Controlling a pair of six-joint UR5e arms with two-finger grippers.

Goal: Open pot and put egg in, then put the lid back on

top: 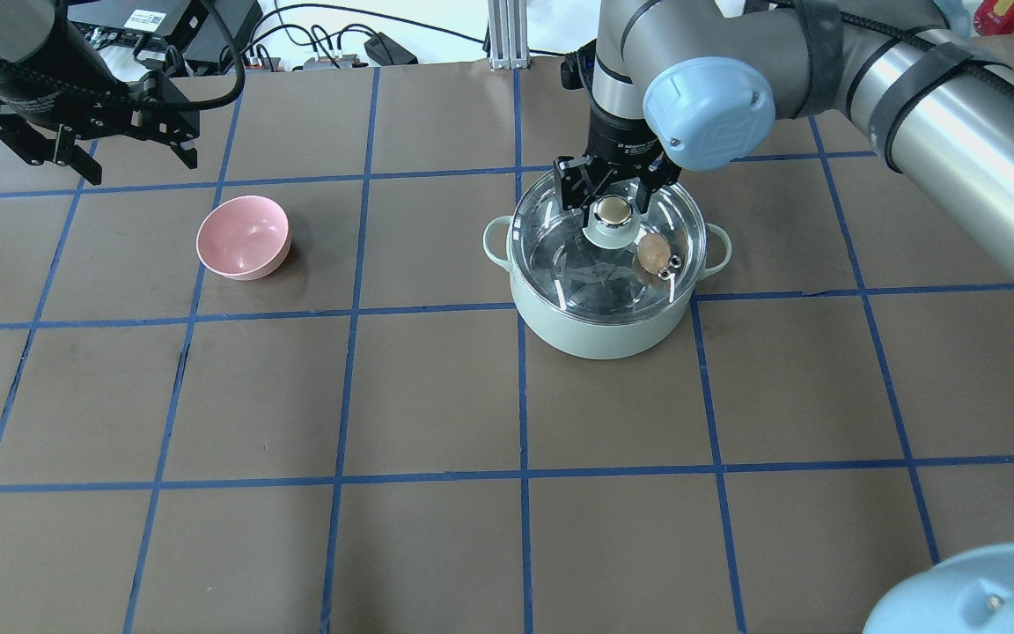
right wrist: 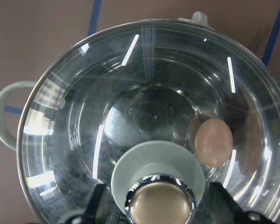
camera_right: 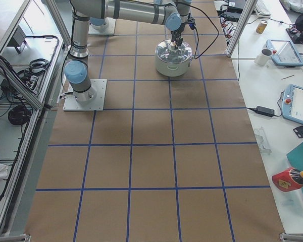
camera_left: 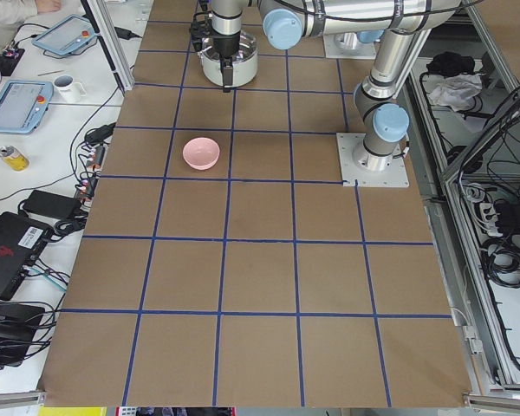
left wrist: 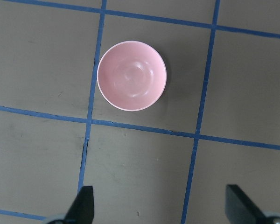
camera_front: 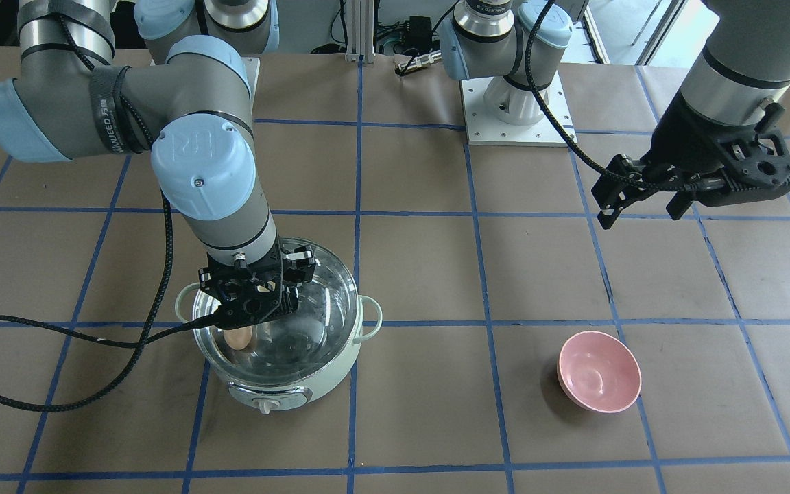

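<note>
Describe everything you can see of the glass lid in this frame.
The lid is a round, domed piece of clear glass with bright reflections, topped by a flared pale green knob with a gold-metallic cap. It sits level on the mint-green pot, covering its rim, and the egg shows through the glass. The right gripper has its fingers close on either side of the knob; whether they press it cannot be told.
</note>
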